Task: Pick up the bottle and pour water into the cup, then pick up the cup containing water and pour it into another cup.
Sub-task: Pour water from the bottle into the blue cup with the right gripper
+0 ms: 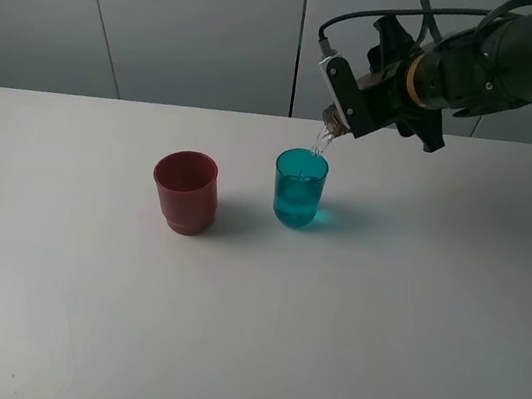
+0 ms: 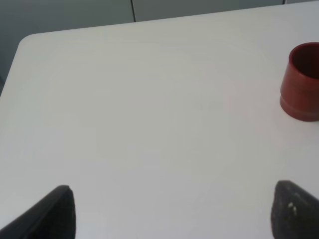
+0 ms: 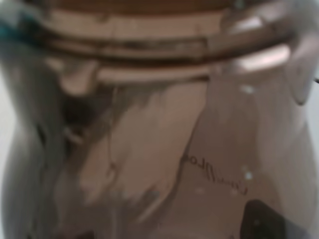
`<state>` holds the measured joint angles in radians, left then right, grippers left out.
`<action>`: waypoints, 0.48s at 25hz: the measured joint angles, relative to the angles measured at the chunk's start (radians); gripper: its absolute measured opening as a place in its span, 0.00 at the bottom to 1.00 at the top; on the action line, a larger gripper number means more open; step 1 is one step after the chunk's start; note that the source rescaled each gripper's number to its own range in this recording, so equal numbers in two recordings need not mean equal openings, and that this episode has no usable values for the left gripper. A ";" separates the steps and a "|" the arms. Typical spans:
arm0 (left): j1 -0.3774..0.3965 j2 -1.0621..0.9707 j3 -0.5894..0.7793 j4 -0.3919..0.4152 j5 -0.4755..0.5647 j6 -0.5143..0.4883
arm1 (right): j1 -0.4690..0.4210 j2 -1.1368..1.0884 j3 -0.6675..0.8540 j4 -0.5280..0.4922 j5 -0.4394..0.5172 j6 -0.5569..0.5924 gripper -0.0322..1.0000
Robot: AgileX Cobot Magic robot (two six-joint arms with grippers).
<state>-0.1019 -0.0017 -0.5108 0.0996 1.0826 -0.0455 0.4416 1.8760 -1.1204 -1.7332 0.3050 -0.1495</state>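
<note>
My right gripper (image 1: 359, 97) is shut on the smoky grey-brown bottle (image 3: 164, 149), holding it tipped over above the table. Only the bottle's neck (image 1: 334, 121) shows past the fingers in the exterior high view. A thin stream of water falls from the neck into the teal cup (image 1: 298, 189), which stands upright and is partly filled. The red cup (image 1: 185, 191) stands upright to the left of the teal one and also appears in the left wrist view (image 2: 301, 82). My left gripper (image 2: 172, 214) hangs open over bare table, well away from the red cup.
The white table (image 1: 407, 333) stretches wide around both cups. Its back edge meets a grey panelled wall (image 1: 194, 16). The right arm (image 1: 510, 66) reaches in from the upper right, above the table's far side.
</note>
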 joint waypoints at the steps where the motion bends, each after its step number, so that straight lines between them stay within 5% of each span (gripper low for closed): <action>1: 0.000 0.000 0.000 0.000 0.000 0.000 | 0.000 0.000 0.000 0.000 0.000 -0.005 0.08; 12: 0.000 0.000 0.000 0.000 0.000 0.000 | 0.033 0.000 -0.002 0.000 0.003 -0.057 0.08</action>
<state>-0.1019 -0.0017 -0.5108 0.0996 1.0826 -0.0455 0.4749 1.8760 -1.1220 -1.7332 0.3082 -0.2068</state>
